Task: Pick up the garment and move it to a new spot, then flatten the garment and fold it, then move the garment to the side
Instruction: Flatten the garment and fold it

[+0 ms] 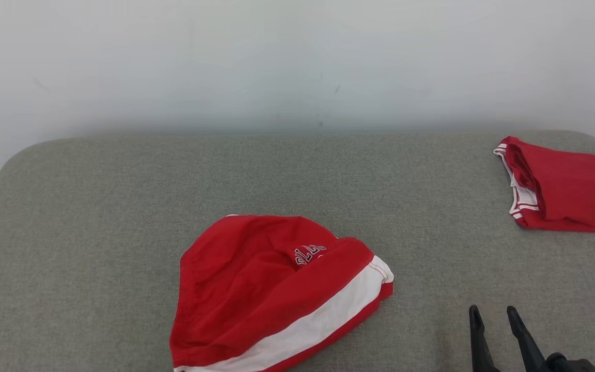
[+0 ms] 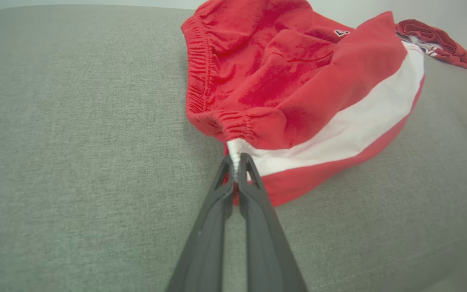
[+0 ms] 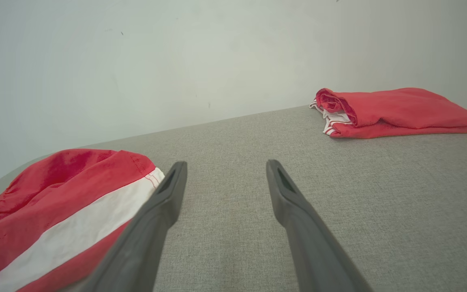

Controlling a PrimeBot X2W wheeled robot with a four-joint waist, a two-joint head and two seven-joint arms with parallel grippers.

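Pinching the red shorts [image 2: 282,73], my left gripper [image 2: 236,160] has its jaws clamped on their white edge. My right gripper [image 3: 225,164] holds its jaws apart.

Head cam: high up, faces fwd + down across grey surface [image 1: 96,206] to white wall [image 1: 297,62]; widest, farthest view. L wrist cam: low, v. close, sights along left gripper [image 2: 236,160] onto edge of garment [image 2: 298,93], which takes up upper centre. R wrist cam: low over surface, sights along right gripper [image 3: 225,165] twd wall, mid range. All 3 share garment + folded red item [image 1: 571,191] beyond it; head cam also catches right gripper, lower right.
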